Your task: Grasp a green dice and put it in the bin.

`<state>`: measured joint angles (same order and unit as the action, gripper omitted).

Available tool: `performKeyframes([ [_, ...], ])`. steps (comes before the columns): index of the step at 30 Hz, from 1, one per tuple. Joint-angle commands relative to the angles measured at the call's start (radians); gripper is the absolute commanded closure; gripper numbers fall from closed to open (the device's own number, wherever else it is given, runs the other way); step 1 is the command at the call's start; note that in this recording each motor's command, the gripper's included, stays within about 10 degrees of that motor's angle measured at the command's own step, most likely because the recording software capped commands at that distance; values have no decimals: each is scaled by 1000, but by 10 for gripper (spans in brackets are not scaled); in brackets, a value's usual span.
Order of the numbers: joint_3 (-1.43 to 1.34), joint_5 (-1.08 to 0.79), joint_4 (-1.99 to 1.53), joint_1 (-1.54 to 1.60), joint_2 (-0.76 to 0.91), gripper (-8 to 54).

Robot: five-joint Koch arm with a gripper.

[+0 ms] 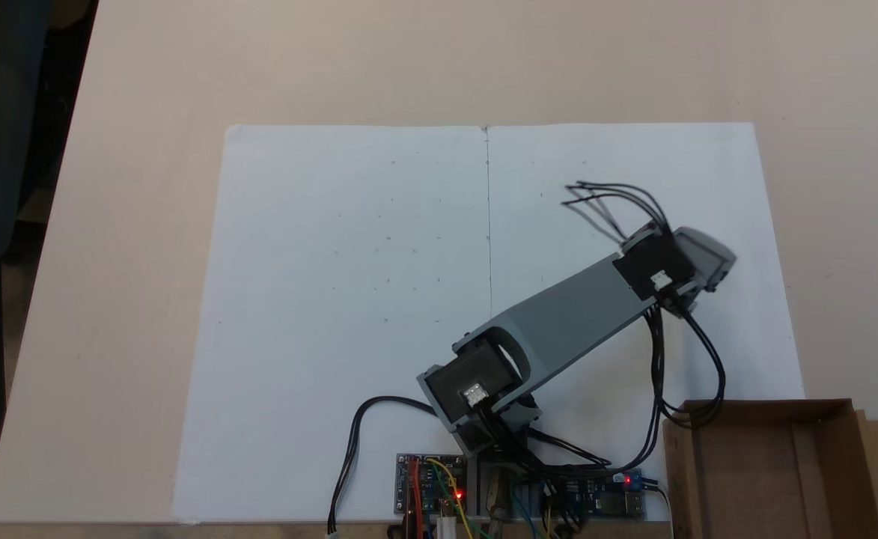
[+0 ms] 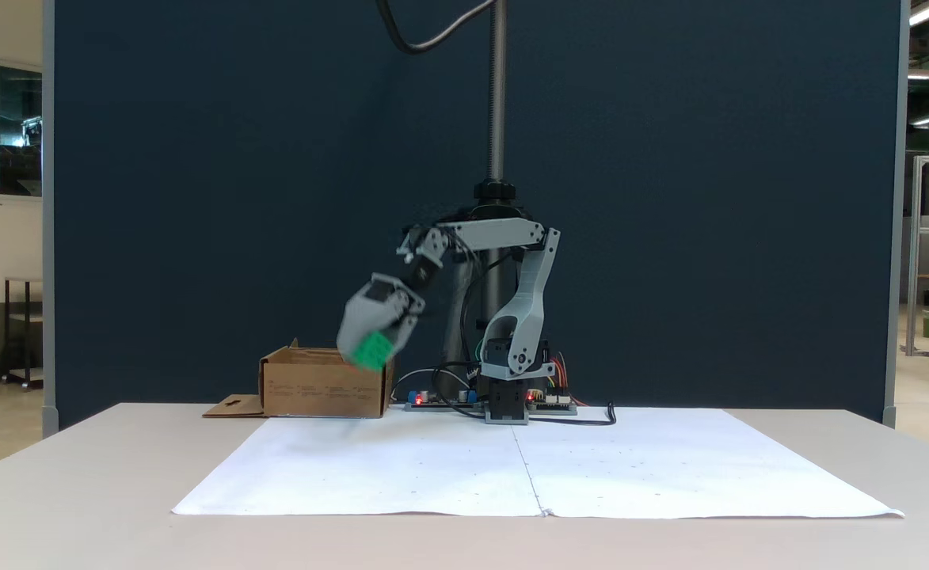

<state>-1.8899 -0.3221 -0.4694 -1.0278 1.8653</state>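
Dark blue partition panels close off the back of the room, and in front of them a pale beige worktop (image 2: 76, 491) carries a wide white paper sheet (image 2: 432, 467) with the grey plastic hobby arm (image 2: 523, 309) standing at its far edge. In the side-on fixed view the fingers (image 2: 377, 344) are closed around the small bright green plastic dice (image 2: 372, 351), held clear of the worktop, left of centre in the frame. It hangs just beside the right-hand wall of the open brown cardboard bin (image 2: 317, 392), about level with the rim or a little above it.

From above, the arm's grey end (image 1: 697, 258) sits in the right half of the frame, well up from the bin (image 1: 753, 464) in the lower right corner, so the dice looks not yet over the opening.

I'd say the carry needs to continue until the dice is squarely above the bin's middle, keeping clear of the near wall and the trailing black cables (image 1: 697, 374), and only then let go.
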Motion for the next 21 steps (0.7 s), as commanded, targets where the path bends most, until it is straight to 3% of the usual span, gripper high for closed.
performKeyframes([
  [1,98,67,-81,-40,32,335],
  [9,291,262,-107,-261,-83,335],
  [16,471,270,-137,-474,-249,335],
  [21,525,267,-193,-598,-279,335],
])
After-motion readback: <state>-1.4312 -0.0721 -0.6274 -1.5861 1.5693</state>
